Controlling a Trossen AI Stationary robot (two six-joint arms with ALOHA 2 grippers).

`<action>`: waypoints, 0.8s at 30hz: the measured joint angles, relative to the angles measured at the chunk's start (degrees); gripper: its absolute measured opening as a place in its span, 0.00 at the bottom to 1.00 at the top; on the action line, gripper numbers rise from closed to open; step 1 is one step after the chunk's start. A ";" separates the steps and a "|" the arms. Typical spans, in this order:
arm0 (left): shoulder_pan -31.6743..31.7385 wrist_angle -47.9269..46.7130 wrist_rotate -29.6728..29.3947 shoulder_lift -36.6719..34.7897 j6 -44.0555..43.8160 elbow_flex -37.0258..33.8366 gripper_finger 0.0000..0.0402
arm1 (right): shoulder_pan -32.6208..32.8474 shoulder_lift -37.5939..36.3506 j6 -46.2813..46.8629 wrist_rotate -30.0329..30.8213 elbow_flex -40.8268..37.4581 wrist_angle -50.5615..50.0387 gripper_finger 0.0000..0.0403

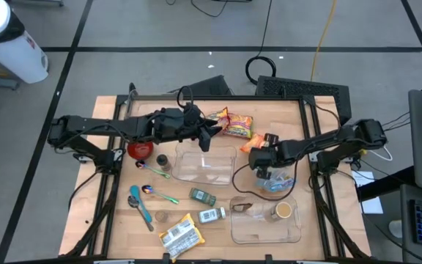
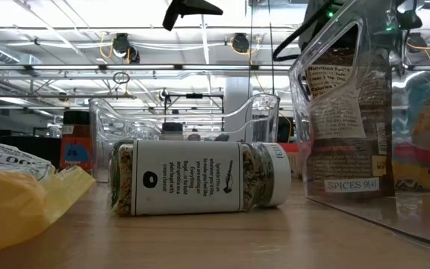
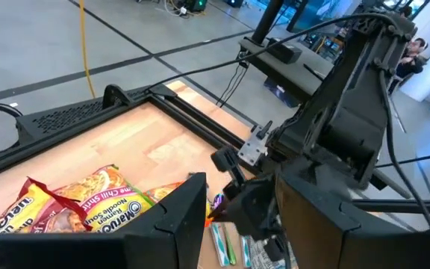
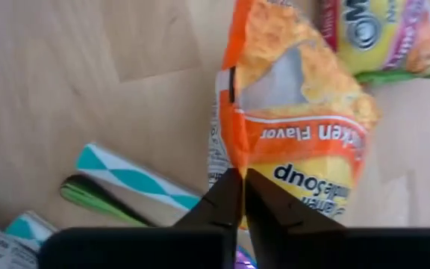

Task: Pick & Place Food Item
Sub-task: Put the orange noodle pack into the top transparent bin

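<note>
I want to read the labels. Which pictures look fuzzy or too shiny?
Low view: the spice jar reads sharp, the yellow wrapper up close is blurred, ceiling lights glare. Right wrist view: the orange soup packet looks smeared.

A robotics laboratory or workshop — a wooden desk (image 1: 196,110) in a black metal frame stands on a grey floor (image 1: 160,29) marked with dark lines, cables (image 1: 266,66) trailing across it. Beyond the desk the low view shows ceiling pipework and strip lighting (image 2: 200,67) — an industrial hall with further equipment.
</note>
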 joint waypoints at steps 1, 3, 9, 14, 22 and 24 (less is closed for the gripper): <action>0.00 0.00 0.00 0.00 -0.10 0.00 0.42 | -0.34 -1.05 -0.32 0.00 0.00 0.33 0.02; 0.00 0.00 0.00 0.00 -0.34 0.00 0.42 | -1.00 -3.85 -0.53 -0.07 0.09 0.49 0.02; 0.00 0.05 -0.01 0.00 -0.41 0.00 0.42 | -3.17 -15.05 -2.02 -3.28 0.09 2.45 0.00; 0.00 3.08 -0.02 0.00 -0.16 0.00 0.42 | -5.47 -23.52 -1.97 -6.09 0.15 2.61 0.00; 0.62 6.57 6.29 0.32 0.84 3.28 0.42 | -8.91 -29.85 -3.71 -13.20 0.58 2.70 0.00; 1.10 3.62 8.93 1.01 -0.33 5.80 0.42 | -9.30 -29.78 -4.78 -15.69 1.55 2.83 0.00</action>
